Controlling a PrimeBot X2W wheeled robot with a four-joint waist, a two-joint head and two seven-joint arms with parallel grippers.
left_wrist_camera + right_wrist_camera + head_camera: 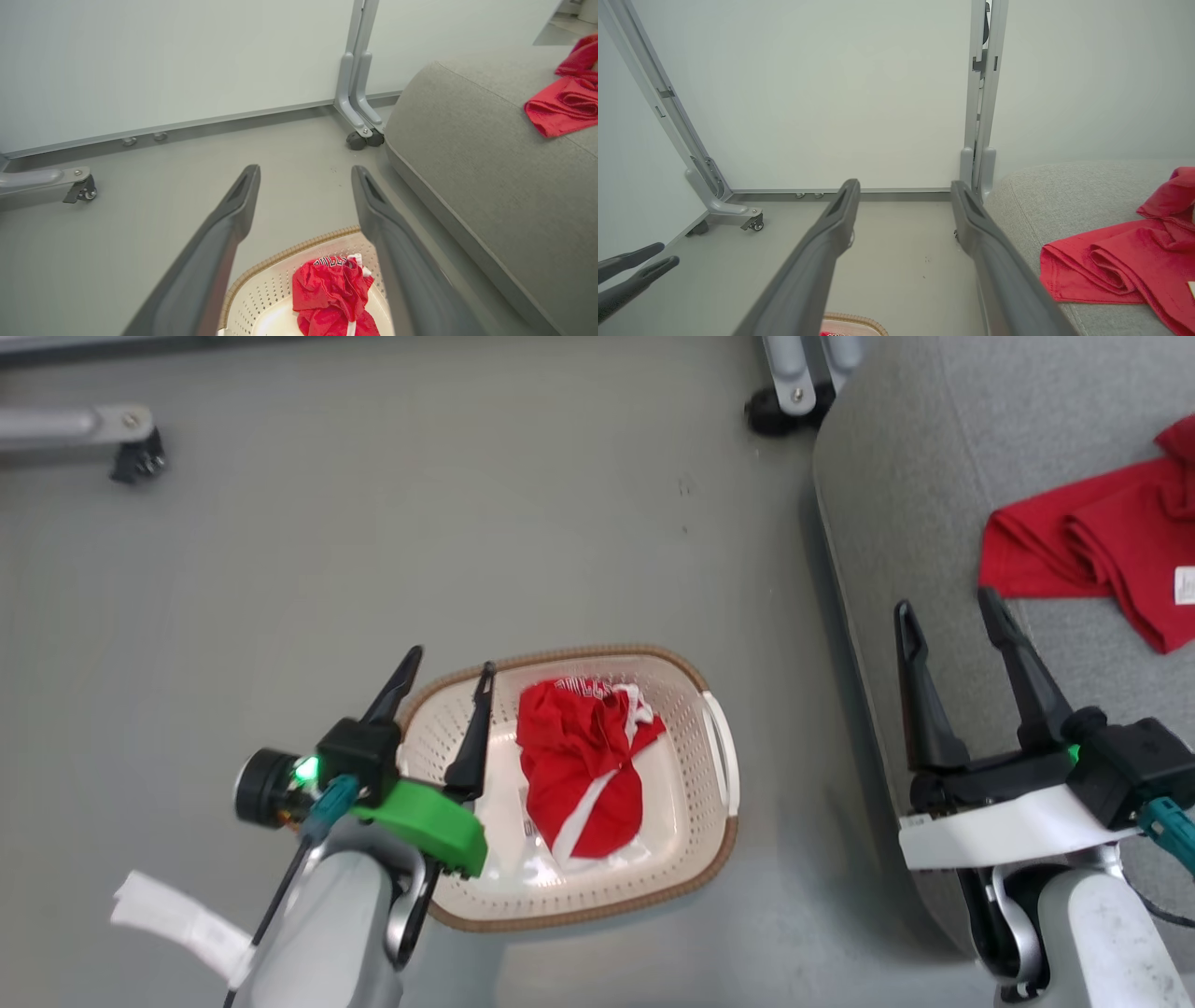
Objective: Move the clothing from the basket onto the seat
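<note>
Head view: the left gripper (451,661), spread apart and empty, is hovering over the left side of the basket (719,859), and bunched red clothing (579,775) is lying in the middle. The right gripper (945,602), also apart and empty, is hanging at the left edge of the seat (887,504), with another red garment (1074,555) lying farther right. Snagging the perforated wall could be dragging the basket, and a shallow pinch could be dropping cloth. Left wrist view: the lettering (331,260) is showing, too small to read. Right wrist view: a white label (1191,288) is peeking in, unreadable.
</note>
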